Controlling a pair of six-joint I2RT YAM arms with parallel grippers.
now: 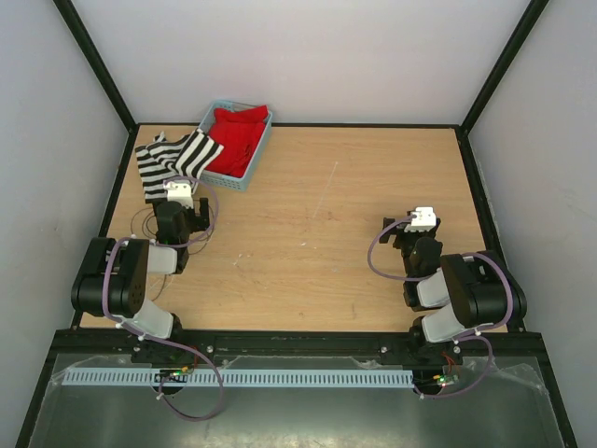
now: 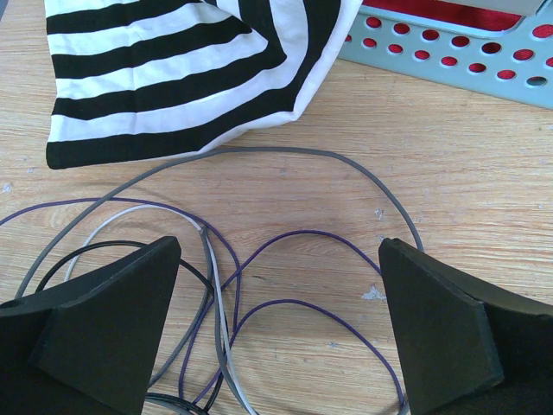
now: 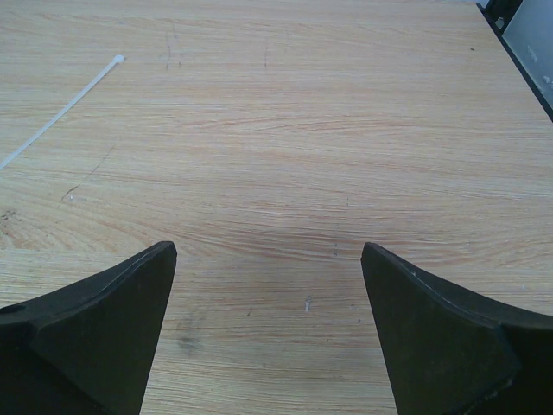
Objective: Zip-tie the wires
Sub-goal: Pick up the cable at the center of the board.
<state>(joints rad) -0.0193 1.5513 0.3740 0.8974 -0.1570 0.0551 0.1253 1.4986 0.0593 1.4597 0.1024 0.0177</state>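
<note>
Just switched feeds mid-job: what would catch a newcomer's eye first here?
The black-and-white striped cloth at the far left, beside a blue basket holding a red cloth. Next, the wires curling in loose loops on the table, right under the open left claw. A pale zip tie lies alone near the middle, ahead and left of the open right claw.

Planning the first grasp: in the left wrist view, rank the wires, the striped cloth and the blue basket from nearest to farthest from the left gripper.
1. wires, looped right at the left gripper, between its open jaws.
2. striped cloth, just beyond them, upper left.
3. blue basket, farthest, upper right.
</note>
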